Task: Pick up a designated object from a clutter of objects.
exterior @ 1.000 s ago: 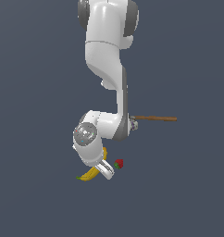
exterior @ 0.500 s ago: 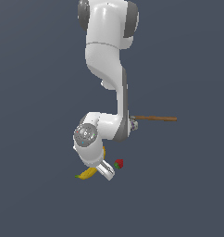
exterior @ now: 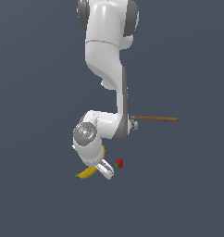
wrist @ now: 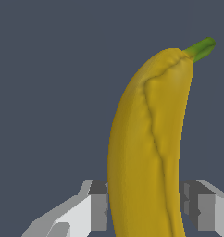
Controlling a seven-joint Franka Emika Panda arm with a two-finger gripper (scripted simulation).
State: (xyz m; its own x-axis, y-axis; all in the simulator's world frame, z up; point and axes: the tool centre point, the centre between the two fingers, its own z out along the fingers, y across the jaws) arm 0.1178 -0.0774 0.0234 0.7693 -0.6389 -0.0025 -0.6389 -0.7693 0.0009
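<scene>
The gripper (wrist: 144, 206) straddled the banana (wrist: 148, 152), 1 finger (wrist: 93, 208) on each flank, seemingly shut against the peel, though actual contact was hard to confirm. In the exterior view the banana (exterior: 87, 172) lay under the wrist, beside the strawberry (exterior: 118, 163); the hammer (exterior: 153, 118) sat well apart. Reach and alignment looked done; whether it had left the ground could not be told, so the lift probably remained.

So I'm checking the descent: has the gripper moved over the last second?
Yes. Against the hammer, which stays put, the gripper has dipped slightly and come back up a touch at the banana, whose visible yellow part has shrunk behind the arm.
</scene>
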